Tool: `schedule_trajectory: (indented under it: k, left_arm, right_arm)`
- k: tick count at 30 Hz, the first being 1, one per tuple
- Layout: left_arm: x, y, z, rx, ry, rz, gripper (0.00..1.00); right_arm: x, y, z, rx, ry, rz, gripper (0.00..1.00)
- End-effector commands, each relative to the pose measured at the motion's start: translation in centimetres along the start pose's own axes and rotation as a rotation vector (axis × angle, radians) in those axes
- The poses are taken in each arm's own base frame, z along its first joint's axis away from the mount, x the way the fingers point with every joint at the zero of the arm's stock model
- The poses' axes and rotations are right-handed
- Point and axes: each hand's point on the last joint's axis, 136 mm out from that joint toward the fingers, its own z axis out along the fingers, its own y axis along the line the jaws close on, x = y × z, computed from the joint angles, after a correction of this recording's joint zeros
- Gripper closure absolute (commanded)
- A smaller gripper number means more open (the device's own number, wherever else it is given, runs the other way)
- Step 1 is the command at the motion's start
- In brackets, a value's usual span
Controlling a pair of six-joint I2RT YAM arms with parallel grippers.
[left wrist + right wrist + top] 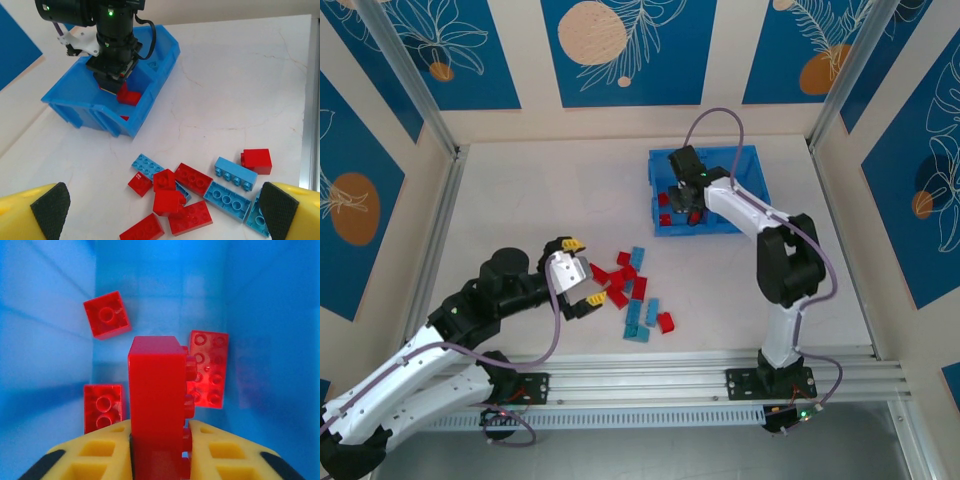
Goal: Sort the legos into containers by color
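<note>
The blue bin [752, 190] stands at the back right of the table. My right gripper [682, 205] reaches down into its left compartment [60, 340], opening around a red lego [155, 385] on edge. Three more red legos [106, 315] lie on that compartment's floor. In the left wrist view that red lego [129, 96] hangs under the right gripper [114, 80] inside the bin [75, 97]. A loose pile of red legos [192, 178] and light blue legos [236, 172] lies mid-table. My left gripper [588, 272] is open just left of the pile [632, 290], nothing between its fingers.
A metal rail [720, 375] runs along the near edge in front of the arm bases. Blue patterned walls [620, 50] close in the table on three sides. The bin's right compartment [738, 172] shows a bare blue floor.
</note>
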Motion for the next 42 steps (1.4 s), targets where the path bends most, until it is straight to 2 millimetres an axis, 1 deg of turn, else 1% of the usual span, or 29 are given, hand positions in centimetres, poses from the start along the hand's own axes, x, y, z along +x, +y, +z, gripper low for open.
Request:
schedule_trajectory:
  k: [1, 4, 7, 10, 12, 13, 15, 17, 19, 21, 22, 24, 27, 29, 33, 35, 37, 42]
  left_arm:
    - [-1.1, 1.3, -0.7, -0.063, -0.019, -0.091, 0.00]
    - [-0.9, 2.0, -0.4, -0.098, 0.001, -0.176, 0.00]
    - [-0.5, 3.0, 0.5, -0.135, 0.062, -0.302, 0.00]
    - [-0.4, 3.4, 2.1, -0.139, 0.121, -0.412, 0.00]
    - [-0.1, 4.1, 3.8, -0.167, 0.168, -0.494, 0.04]
    - [0.3, 4.5, 4.5, -0.185, 0.200, -0.521, 0.06]
    - [1.1, 5.0, 6.4, -0.206, 0.275, -0.549, 0.09]
    - [2.1, 5.7, 8.2, -0.231, 0.357, -0.552, 0.10]
    - [3.6, 6.5, 10.2, -0.252, 0.447, -0.565, 0.10]
    - [5.1, 7.1, 12.2, -0.257, 0.526, -0.591, 0.11]
    - [5.5, 7.2, 13.1, -0.249, 0.550, -0.603, 0.12]
    - [6.8, 7.1, 15.3, -0.218, 0.605, -0.628, 0.13]
    - [8.2, 6.2, 18.4, -0.151, 0.675, -0.657, 0.16]
    - [9.2, 5.5, 20.4, -0.109, 0.716, -0.680, 0.18]
    - [12.0, 4.9, 23.1, -0.097, 0.791, -0.687, 0.22]
    - [13.4, 5.1, 23.9, -0.115, 0.828, -0.671, 0.25]
    - [14.3, 5.2, 24.4, -0.120, 0.854, -0.657, 0.28]
    - [15.7, 4.4, 25.3, -0.082, 0.887, -0.656, 0.37]
  right_arm:
    - [-1.5, 0.9, -1.2, -0.034, 0.006, 0.067, 0.61]
    - [-2.1, 1.2, -2.3, -0.048, -0.002, 0.078, 0.55]
    - [-2.9, 1.2, -5.1, -0.082, -0.035, 0.089, 0.55]
    - [-3.4, 1.6, -9.8, -0.167, -0.090, 0.106, 0.55]
    - [-3.0, 2.2, -13.6, -0.267, -0.117, 0.113, 0.54]
    - [-2.5, 2.5, -15.5, -0.321, -0.128, 0.115, 0.54]
    - [-0.8, 3.4, -19.1, -0.453, -0.125, 0.118, 0.51]
    - [1.6, 3.8, -21.7, -0.547, -0.103, 0.126, 0.46]
    - [4.3, 3.5, -23.4, -0.604, -0.072, 0.143, 0.42]
    - [7.3, 2.9, -24.6, -0.638, -0.032, 0.160, 0.36]
    - [8.5, 2.6, -24.9, -0.643, -0.011, 0.170, 0.34]
    - [11.0, 2.1, -25.7, -0.659, 0.032, 0.192, 0.29]
    - [13.2, 1.4, -26.2, -0.658, 0.073, 0.210, 0.23]
    - [14.0, 0.5, -26.2, -0.621, 0.080, 0.236, 0.20]
    - [14.8, -0.3, -26.7, -0.599, 0.070, 0.258, 0.17]
    - [15.0, -0.5, -26.9, -0.602, 0.060, 0.260, 0.17]
    - [15.1, -0.8, -26.9, -0.593, 0.053, 0.264, 0.16]
    - [15.4, -0.9, -26.5, -0.581, 0.064, 0.270, 0.16]
